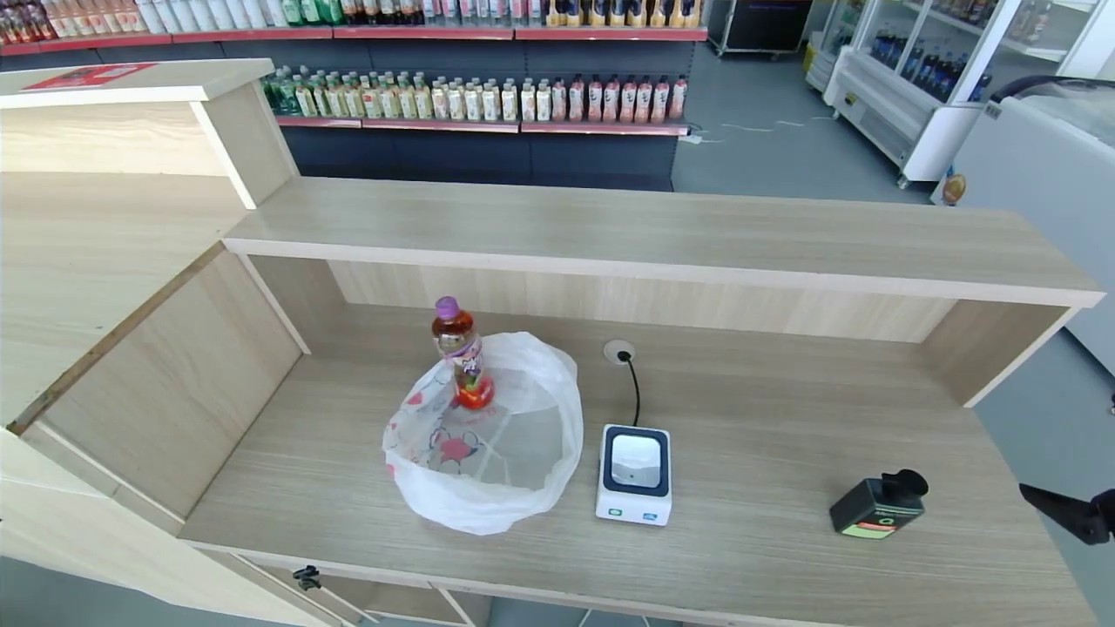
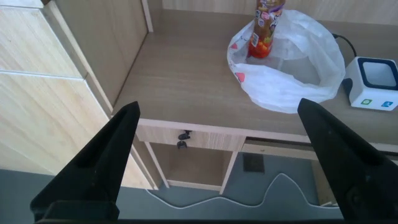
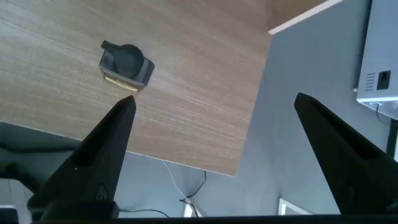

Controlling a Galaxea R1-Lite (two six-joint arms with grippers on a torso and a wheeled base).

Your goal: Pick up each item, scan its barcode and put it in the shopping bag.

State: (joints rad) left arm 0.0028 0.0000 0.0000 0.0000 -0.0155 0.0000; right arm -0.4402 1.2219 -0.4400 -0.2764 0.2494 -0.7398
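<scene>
A bottle (image 1: 460, 353) of red drink with a purple cap stands upright inside the open white shopping bag (image 1: 514, 488) on the wooden counter; the left wrist view shows the bottle (image 2: 266, 28) and the bag (image 2: 292, 81) too. A white barcode scanner (image 1: 634, 473) sits just right of the bag. A small black bottle (image 1: 878, 506) with a green label stands upright near the counter's right end, also seen as the black bottle (image 3: 127, 64). My right gripper (image 1: 1067, 514) hangs open off the counter's right edge. My left gripper (image 2: 217, 168) is open, below the counter's front edge, empty.
A raised shelf (image 1: 662, 235) runs along the back of the counter, with side walls left and right. The scanner's cable (image 1: 634, 387) leads to a hole in the top. A keyed drawer (image 2: 181, 138) sits under the front edge. Store shelves stand behind.
</scene>
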